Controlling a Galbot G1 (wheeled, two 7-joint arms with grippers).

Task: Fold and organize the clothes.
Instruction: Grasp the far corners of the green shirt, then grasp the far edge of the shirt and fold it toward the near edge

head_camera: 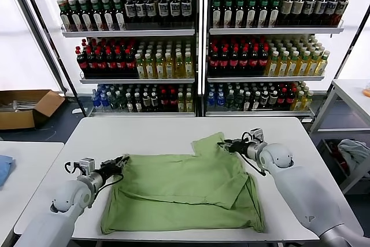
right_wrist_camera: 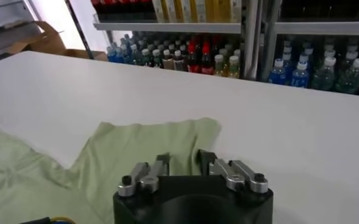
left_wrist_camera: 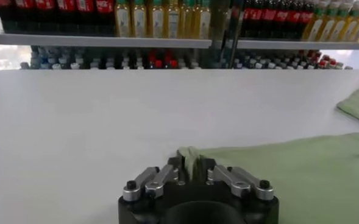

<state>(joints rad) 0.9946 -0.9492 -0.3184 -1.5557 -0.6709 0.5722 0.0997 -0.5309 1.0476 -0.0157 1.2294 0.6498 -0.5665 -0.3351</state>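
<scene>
Light green shirt [head_camera: 185, 192] lies flat on the white table [head_camera: 156, 134], plain side up, partly folded: top layer doubled over the body, one sleeve [head_camera: 211, 144] sticking out toward the far right. Fabric soft, a few creases, lower edge near the table's front edge.

Left tool [head_camera: 120, 163] sits low at the shirt's left edge; left wrist view shows its fingers [left_wrist_camera: 178, 163] closing on a small pinch of green fabric. Right tool [head_camera: 231, 144] is at the sleeve on the right; fingers [right_wrist_camera: 163, 163] narrowly apart at the sleeve cloth, some of it between them.

Behind the table: shelves [head_camera: 199, 30] packed with bottles. Cardboard box [head_camera: 26, 108] on the floor far left. Second table [head_camera: 23, 169] at left with a blue cloth [head_camera: 3, 168] on it. Nothing blocks the shirt.
</scene>
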